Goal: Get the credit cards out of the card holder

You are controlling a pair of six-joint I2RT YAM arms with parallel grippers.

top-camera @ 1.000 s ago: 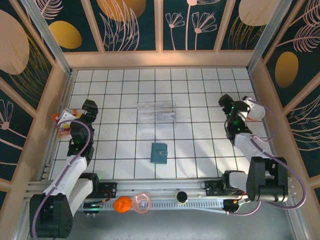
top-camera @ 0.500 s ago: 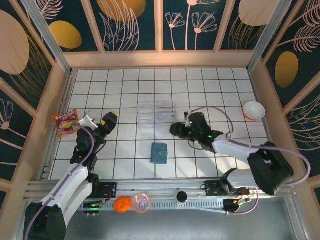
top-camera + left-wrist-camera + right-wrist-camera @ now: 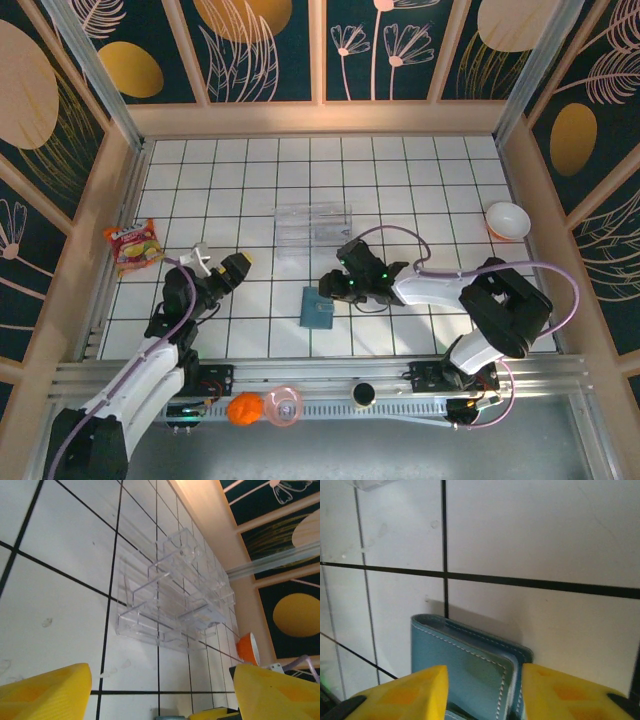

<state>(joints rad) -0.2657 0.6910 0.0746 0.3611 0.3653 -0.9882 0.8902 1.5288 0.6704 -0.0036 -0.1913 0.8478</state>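
The card holder point(image 3: 317, 308) is a shut teal wallet lying flat on the white tiles near the front middle. My right gripper point(image 3: 332, 288) hangs low over its far right corner. In the right wrist view the card holder point(image 3: 470, 665) sits between the yellow fingers: the left finger point(image 3: 405, 695) overlaps its cover and the right finger point(image 3: 565, 695) stands at its open edge, with the jaws partly open and clamping nothing. The credit cards are hidden inside. My left gripper point(image 3: 238, 268) is open, a couple of tiles left of the wallet. Its fingers point(image 3: 45, 692) point at the clear tray point(image 3: 170, 600).
A clear plastic tray point(image 3: 313, 226) stands behind the wallet. A snack packet point(image 3: 132, 246) lies at the left wall and a white-and-orange bowl point(image 3: 507, 220) at the right. An orange ball point(image 3: 244, 408) and a pink roll point(image 3: 283, 405) rest on the front rail.
My right arm swung from the right wall across to the wallet and its jaws narrowed. My left arm moved from the snack packet toward the middle, its jaws closing a little.
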